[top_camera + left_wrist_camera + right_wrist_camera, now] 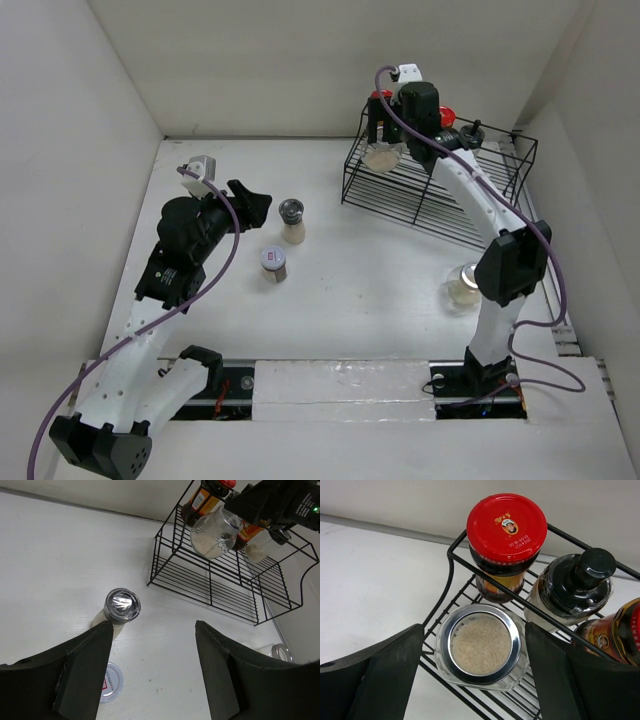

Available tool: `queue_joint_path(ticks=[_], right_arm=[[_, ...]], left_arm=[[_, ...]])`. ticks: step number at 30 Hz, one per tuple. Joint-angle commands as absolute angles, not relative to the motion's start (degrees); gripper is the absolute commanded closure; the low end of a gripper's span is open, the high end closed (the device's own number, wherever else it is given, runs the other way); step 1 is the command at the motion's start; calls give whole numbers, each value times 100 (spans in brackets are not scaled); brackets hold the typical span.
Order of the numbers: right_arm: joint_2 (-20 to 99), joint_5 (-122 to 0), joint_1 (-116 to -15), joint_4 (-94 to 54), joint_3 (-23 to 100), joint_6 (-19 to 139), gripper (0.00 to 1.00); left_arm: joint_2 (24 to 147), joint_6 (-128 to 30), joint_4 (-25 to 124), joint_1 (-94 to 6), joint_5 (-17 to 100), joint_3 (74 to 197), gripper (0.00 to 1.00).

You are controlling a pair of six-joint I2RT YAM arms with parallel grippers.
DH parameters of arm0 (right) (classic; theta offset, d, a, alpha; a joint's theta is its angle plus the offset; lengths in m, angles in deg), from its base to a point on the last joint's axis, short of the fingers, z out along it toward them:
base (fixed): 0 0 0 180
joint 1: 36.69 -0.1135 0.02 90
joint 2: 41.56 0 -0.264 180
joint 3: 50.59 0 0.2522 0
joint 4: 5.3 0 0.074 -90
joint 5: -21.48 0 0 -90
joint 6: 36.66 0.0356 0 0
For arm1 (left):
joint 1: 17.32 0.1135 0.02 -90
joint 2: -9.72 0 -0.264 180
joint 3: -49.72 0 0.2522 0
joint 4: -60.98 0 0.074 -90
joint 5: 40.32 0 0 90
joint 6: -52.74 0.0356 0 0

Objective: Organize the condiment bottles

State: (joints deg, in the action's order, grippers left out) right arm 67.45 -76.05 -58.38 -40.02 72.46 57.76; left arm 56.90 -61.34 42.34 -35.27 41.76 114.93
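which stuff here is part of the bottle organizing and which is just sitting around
job: clear jar of pale grains, red-lidded jar, second red-lidded jar, black-capped bottle, grey-lidded shaker, white-lidded jar, second clear jar, black wire rack
just there: nothing

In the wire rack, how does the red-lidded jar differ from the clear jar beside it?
The red-lidded jar is taller with dark contents; the clear jar is squat with pale grains. The red-lidded jar has a red lid; the clear jar shows a metal rim. Both are round, within the black rack.
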Motion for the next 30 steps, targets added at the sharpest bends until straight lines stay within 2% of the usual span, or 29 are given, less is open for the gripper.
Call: queue_joint_path(ticks=[1,3,6,7,8,9,10,11,12,13,14,15,16,19,26,30], right_arm=[[6261,-7660,-5865,-3674,7392,5642,13],[5804,-7660,-5962,-3307,7023,5562,9],[5356,-7433,-6269,-3059,6566,5352,10],[5302,-7240,-6470,-2988,6452,5351,16],[5301,-7125,-6585,-2918,6303,5351,29],[5214,-7046,-6708,-2813,5901,5482,55],[5213,-6975,-6823,-2507,5653,5588,70],[5161,-6853,-7059,-2295,5120,5763,81],[5161,-6782,-7174,-2093,4871,5764,81],[5222,-6720,-7288,-1882,4660,5825,77],[5292,-6581,-7498,-1724,4518,5887,67],[5397,-6475,-7588,-1722,4465,5888,52],[5624,-6387,-7684,-1722,4464,5888,25],[5933,-6236,-8027,-1775,4464,5818,6],[6619,-6351,-8336,-1863,4665,5685,1],[7075,-6508,-8336,-1863,5017,5624,1]], left_arm=[[5665,-6108,4538,-3542,4098,11473,37],[5665,-6108,4538,-3542,4098,11473,37],[5665,-6108,4538,-3542,4098,11473,37],[5665,-6108,4538,-3542,4098,11473,37],[5665,-6108,4538,-3542,4150,11473,37],[5665,-6108,4538,-3542,4151,11473,37],[5665,-6108,4485,-3542,4221,11473,37],[5604,-6108,4485,-3542,4387,11473,37],[5604,-6108,4485,-3542,4493,11473,37],[5543,-6178,4407,-3542,4598,11473,37],[5542,-6248,4336,-3542,4834,11473,37],[5542,-6301,4335,-3542,4958,11473,37],[5490,-6301,4266,-3542,5073,11525,37],[5490,-6433,4125,-3542,5416,11587,37],[5490,-6512,4072,-3542,5628,11640,36],[5490,-6460,4133,-3542,5329,11587,36]])
